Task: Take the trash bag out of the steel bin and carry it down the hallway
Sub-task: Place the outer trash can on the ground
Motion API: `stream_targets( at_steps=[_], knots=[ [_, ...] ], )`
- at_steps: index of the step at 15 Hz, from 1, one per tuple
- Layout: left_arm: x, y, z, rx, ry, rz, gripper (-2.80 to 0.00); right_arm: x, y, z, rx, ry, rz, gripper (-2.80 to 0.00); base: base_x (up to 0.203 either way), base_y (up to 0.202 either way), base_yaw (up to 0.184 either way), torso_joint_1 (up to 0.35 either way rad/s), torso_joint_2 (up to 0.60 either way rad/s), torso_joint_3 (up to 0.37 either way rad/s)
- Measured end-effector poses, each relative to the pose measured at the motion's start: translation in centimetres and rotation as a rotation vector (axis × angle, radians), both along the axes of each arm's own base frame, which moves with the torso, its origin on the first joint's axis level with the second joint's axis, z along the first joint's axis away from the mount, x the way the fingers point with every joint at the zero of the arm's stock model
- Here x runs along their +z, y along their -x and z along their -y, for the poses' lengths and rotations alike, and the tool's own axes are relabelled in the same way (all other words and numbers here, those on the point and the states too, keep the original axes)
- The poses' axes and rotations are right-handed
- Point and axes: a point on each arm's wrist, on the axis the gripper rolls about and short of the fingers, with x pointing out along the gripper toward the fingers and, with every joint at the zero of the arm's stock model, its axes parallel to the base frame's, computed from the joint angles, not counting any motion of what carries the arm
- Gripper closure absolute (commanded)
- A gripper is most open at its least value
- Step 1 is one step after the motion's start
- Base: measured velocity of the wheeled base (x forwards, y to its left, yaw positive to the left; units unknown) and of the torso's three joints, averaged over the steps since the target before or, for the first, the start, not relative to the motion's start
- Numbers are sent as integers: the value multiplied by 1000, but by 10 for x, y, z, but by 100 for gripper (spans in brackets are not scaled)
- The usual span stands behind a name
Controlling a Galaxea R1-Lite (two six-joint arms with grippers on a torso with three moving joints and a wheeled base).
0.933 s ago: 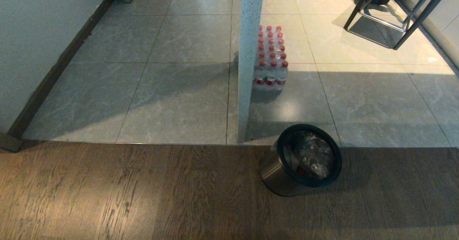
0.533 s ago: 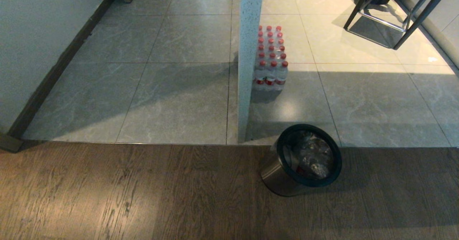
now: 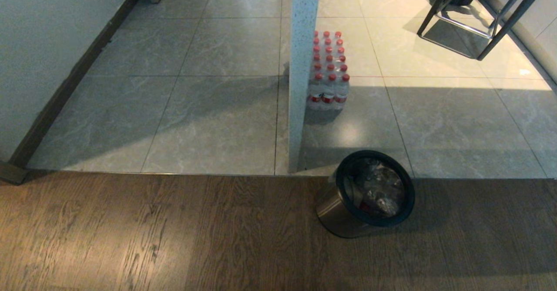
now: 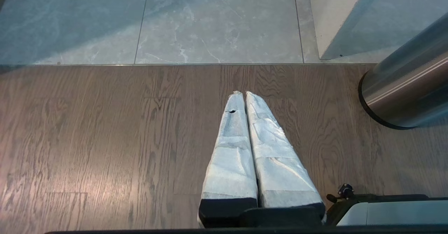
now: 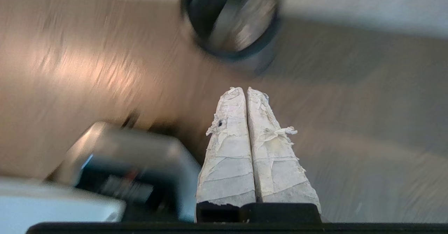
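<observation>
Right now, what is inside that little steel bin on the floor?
The steel bin holds a crinkled clear trash bag with pale scraps and something red near the rim. Whatever lies deeper is hidden by the bag's folds and the bin wall.

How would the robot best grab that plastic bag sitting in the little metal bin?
Probably by the crinkled top of the trash bag, coming straight down through the open mouth. The steel bin walls it in on every side, so only the loose upper plastic inside the black rim offers a fold to pinch.

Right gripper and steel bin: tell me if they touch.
Apart. Right wrist view shows bare wood floor between the shut right gripper and the steel bin.
</observation>
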Motion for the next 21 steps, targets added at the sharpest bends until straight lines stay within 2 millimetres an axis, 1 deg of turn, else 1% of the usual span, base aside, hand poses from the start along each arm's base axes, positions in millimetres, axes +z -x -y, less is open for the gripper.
stream_targets(
  at_steps=[2, 3, 4, 5, 6, 7, 10, 11, 12, 14, 16, 18, 21],
  knots=[
    [0, 0, 0, 0, 0, 0, 0, 14, -51, -8, 92, -8, -145, 0, 0, 0, 0, 0, 0, 0],
    [0, 0, 0, 0, 0, -1, 0, 16, -81, -15, 135, -7, -208, 0, 0, 0, 0, 0, 0, 0],
    [0, 0, 0, 0, 0, -1, 0, 14, -110, -24, 177, -4, -266, 0, 0, 0, 0, 0, 0, 0],
    [0, 0, 0, 0, 0, 0, 0, 8, -137, -35, 212, 1, -312, -280, 0, 0, 0, 0, 0, 0],
    [0, 0, 0, 0, 0, 0, 0, -1, -166, -49, 253, 5, -353, -280, 0, 0, 0, 0, 0, 0],
    [0, 0, 0, 0, 0, -1, 0, -10, -187, -61, 284, 11, -383, -280, 0, 0, 0, 0, 0, 0],
    [0, 0, 0, 0, 0, 0, 0, -46, -239, -102, 351, 77, -457, -280, 0, 0, 0, 0, 0, 0],
    [0, 0, 0, 0, 0, 0, 0, -56, -253, -113, 355, 126, -458, -280, 0, 0, 0, 0, 0, 0],
    [0, 0, 0, 0, 0, 0, 0, -68, -267, -125, 353, 213, -437, -280, 0, 0, 0, 0, 0, 0],
    [0, 0, 0, 0, 0, -1, 0, -85, -284, -137, 358, 389, -375, -280, 0, 0, 0, 0, 0, 0],
    [0, 0, 0, 0, 0, -1, 0, -98, -292, -141, 358, 491, -372, -280, 0, 0, 0, 0, 0, 0],
    [0, 0, 0, 0, 0, -1, 0, -109, -297, -144, 334, 541, -394, -280, 0, 0, 0, 0, 0, 0],
    [0, 0, 0, 0, 0, -1, 0, -132, -299, -148, 344, 570, -474, -280, 0, 0, 0, 0, 0, 0]
  ],
)
